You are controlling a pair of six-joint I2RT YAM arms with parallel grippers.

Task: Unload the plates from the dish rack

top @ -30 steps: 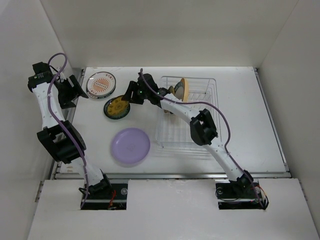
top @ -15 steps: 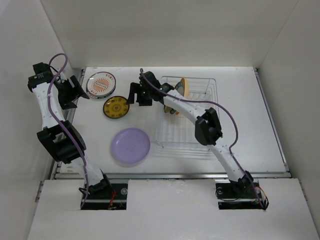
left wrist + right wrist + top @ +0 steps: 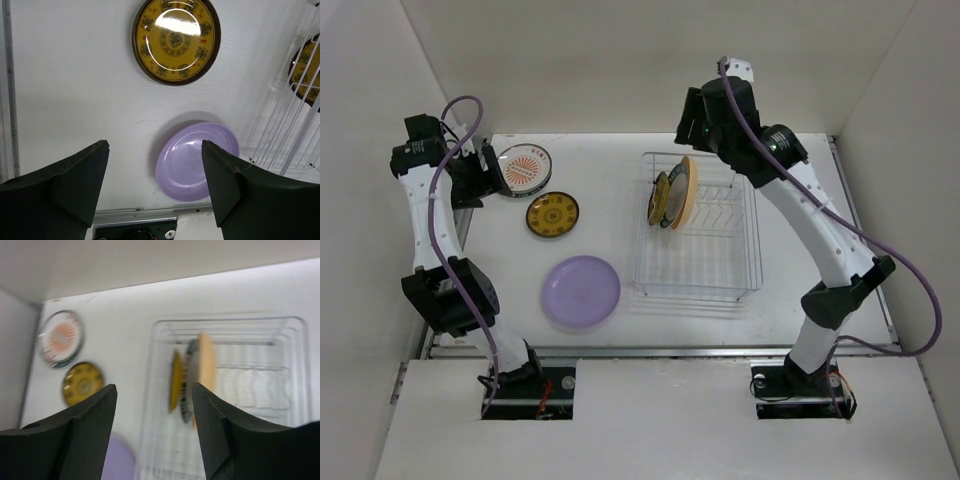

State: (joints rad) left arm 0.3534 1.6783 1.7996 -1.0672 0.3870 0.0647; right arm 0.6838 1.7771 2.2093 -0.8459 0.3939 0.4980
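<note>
Right arm withdrawn; plate set down.
Right gripper (image 3: 154,386), fingers spread and empty, now raised over the dish rack (image 3: 698,286) far end; brown-and-yellow plate (image 3: 552,214), tilted earlier, lies flat.

Bright, even light; glare on the brown-and-yellow plate (image 3: 176,37); the right wrist view is blurred.

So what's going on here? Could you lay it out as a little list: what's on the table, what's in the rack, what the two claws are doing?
On the table: lavender plate, brown-and-yellow patterned plate, white plate with orange sunburst
In the dish rack: three plates standing on edge, side by side
Left gripper: open, empty
Right gripper: open, empty, high above the rack
</note>
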